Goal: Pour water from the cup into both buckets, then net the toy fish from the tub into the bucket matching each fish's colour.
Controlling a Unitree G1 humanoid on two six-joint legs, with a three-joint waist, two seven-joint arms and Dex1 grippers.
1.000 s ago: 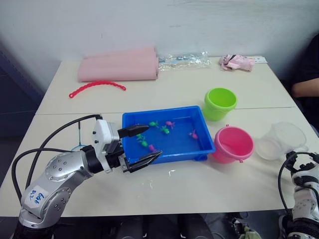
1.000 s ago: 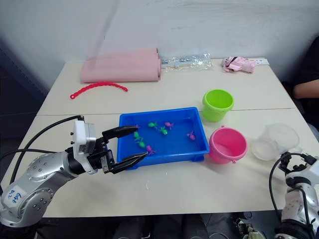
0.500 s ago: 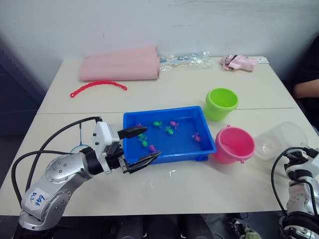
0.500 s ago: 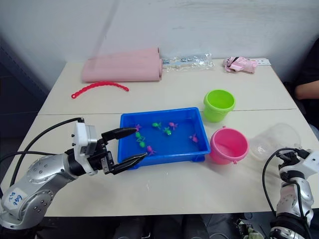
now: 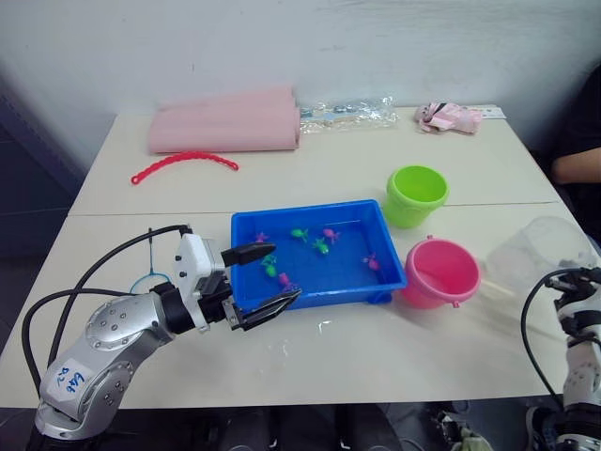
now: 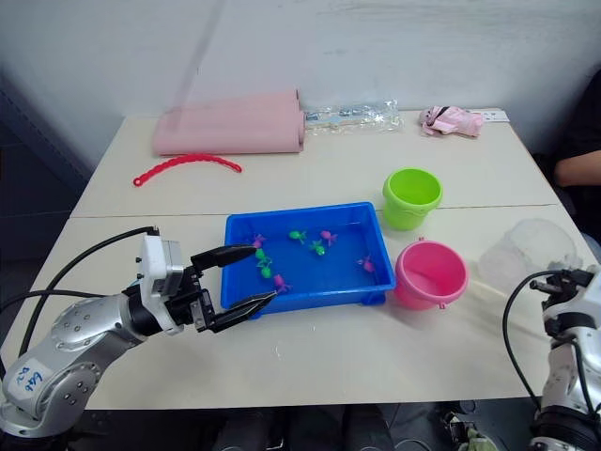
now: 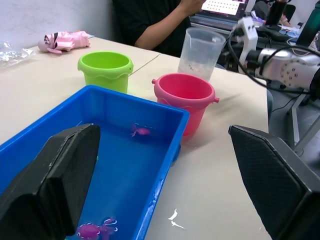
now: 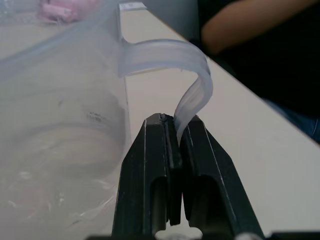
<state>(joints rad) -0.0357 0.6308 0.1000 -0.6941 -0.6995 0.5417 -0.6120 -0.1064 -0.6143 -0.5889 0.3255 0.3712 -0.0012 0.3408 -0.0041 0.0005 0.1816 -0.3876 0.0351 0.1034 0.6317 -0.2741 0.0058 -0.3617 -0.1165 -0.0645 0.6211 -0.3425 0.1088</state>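
The clear cup hangs tilted above the table's right edge, right of the pink bucket. My right gripper is shut on the cup's thin handle. The lime green bucket stands behind the pink one. Several green and pink toy fish lie in the blue tub at the middle. My left gripper is open and holds nothing, its fingertips at the tub's front left corner. The net lies on the table, mostly hidden behind my left arm.
A pink rolled cloth, a red beaded strip, a clear plastic bag and a small pink item lie along the table's far side. A person sits at the right edge.
My right gripper has shut on the cup's handle and lifted the cup off the table, up and to the right. The left gripper has hardly moved.
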